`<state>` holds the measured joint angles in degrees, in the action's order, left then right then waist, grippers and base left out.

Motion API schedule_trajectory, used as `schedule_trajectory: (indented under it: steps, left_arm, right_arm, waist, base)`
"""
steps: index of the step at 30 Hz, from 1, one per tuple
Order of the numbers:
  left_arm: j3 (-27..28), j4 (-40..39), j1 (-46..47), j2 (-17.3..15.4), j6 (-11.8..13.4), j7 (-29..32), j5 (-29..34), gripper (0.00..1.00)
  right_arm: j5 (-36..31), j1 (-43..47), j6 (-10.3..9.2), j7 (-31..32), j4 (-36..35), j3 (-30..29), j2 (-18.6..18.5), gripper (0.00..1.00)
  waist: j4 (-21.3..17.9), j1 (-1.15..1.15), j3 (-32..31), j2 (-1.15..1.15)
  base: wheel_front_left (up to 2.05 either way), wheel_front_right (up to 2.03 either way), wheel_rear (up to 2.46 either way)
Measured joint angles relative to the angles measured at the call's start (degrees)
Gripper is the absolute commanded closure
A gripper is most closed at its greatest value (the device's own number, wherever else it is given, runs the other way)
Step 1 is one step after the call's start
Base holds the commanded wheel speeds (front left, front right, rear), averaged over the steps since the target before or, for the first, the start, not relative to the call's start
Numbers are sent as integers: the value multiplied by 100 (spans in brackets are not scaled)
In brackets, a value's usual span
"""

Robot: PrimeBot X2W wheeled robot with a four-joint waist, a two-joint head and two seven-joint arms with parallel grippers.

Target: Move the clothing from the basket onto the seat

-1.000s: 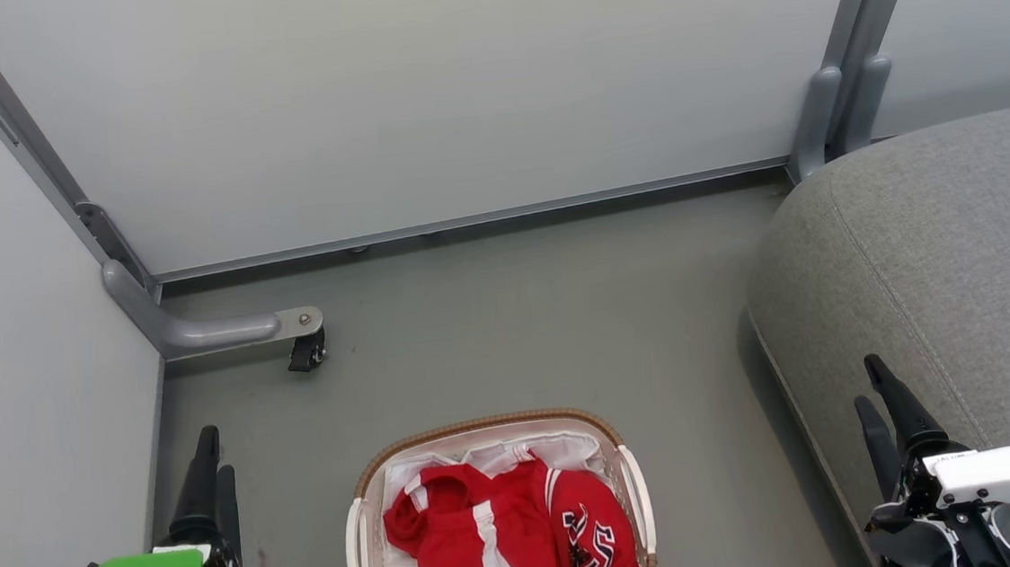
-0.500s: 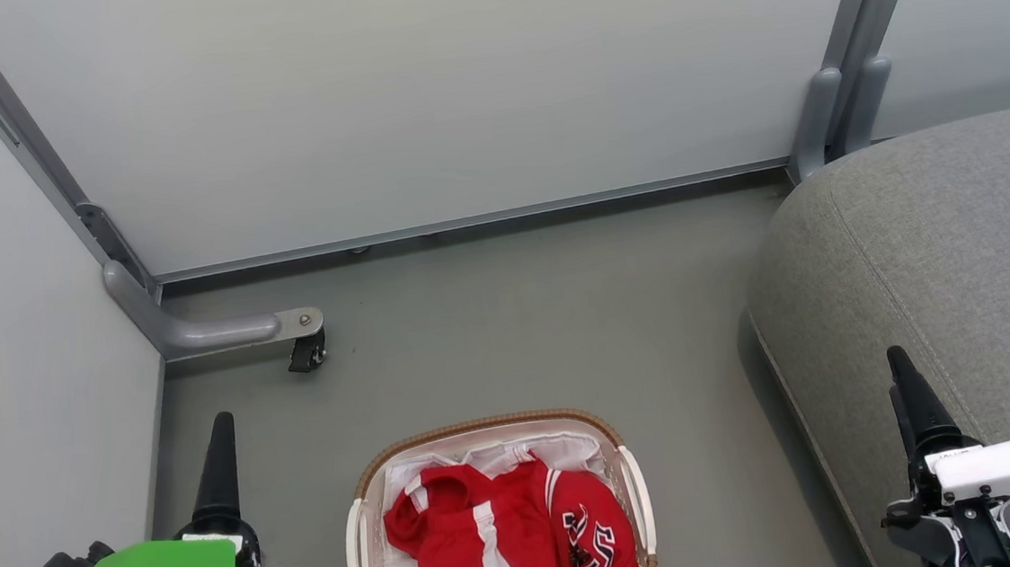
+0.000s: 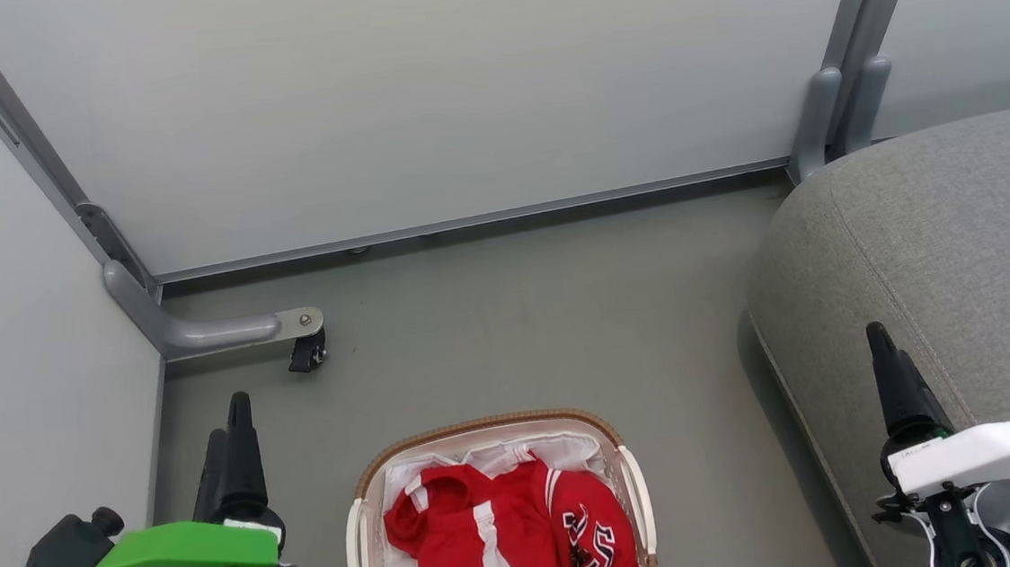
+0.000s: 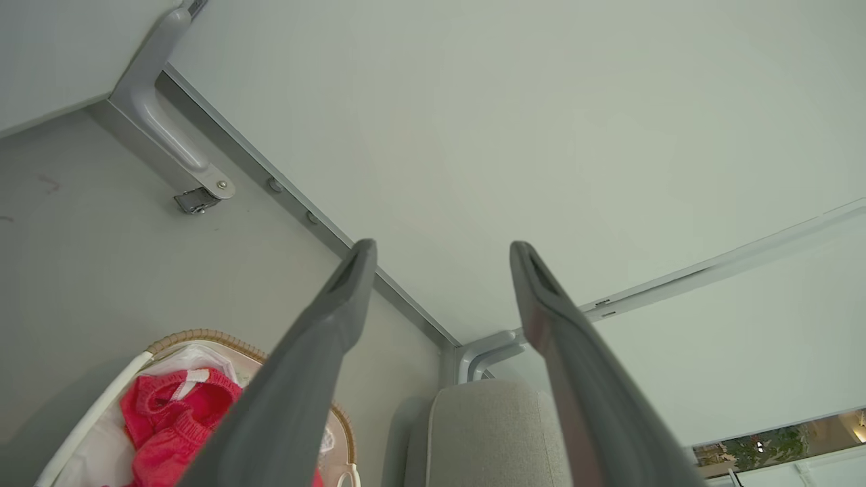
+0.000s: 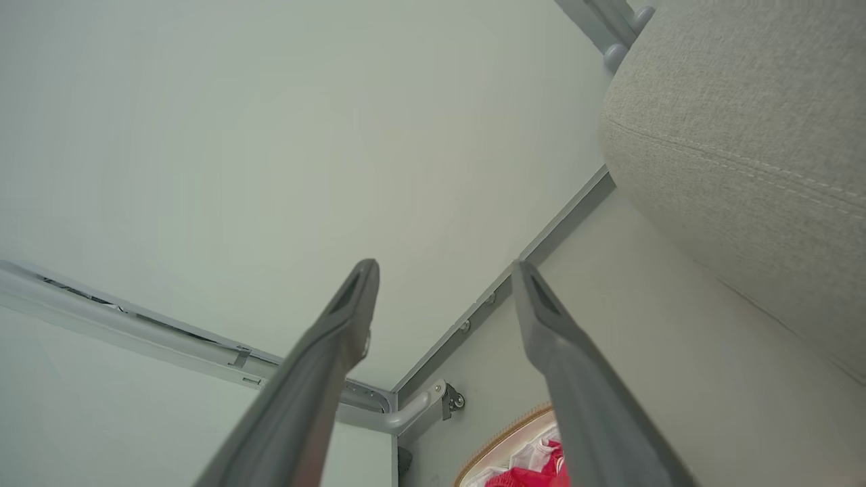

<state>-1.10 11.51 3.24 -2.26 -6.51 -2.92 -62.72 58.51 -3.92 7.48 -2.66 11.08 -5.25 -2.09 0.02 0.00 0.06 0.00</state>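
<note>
The white basket (image 3: 480, 424) with a brown woven rim stands on the floor at the bottom middle of the head view. In it, on a white liner, lies the red clothing (image 3: 498, 536) with white stripes and dark numerals. The grey seat (image 3: 961, 238) fills the right side. My left gripper (image 3: 227, 422) hangs left of the basket, open and empty. My right gripper (image 3: 879, 335) hangs over the seat's front edge, its fingers seen edge-on. The left wrist view shows the left gripper (image 4: 443, 247) open beside the clothing (image 4: 169, 419) and basket (image 4: 196, 335). The right gripper (image 5: 444, 267) is open, next to the seat (image 5: 744, 135).
Pale partition panels (image 3: 419, 101) close off the back and the left. A grey metal foot with a black caster (image 3: 305, 351) juts onto the floor behind my left gripper. Grey floor (image 3: 544, 316) lies between the basket, the panels and the seat.
Both grippers have risen in the head view and rolled at the wrist. The left one has also shifted a little toward the basket. Basket, clothing and seat have not moved.
</note>
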Motion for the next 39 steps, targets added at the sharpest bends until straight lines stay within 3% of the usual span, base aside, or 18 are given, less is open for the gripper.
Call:
schedule_trajectory:
  steps: [20,39]
  left_arm:
    - [-312,178,-80,-12,102,-359,2034,0]
    - [-411,478,-119,-20,172,-637,3082,0]
  right_arm:
    - [-1924,105,0,-371,168,278,-15,0]
    - [-3192,125,0,-660,250,450,-32,0]
  waist:
    - [21,0,-49,0]
    - [43,0,-87,0]
  base:
    - [0,0,0]
    - [0,0,0]
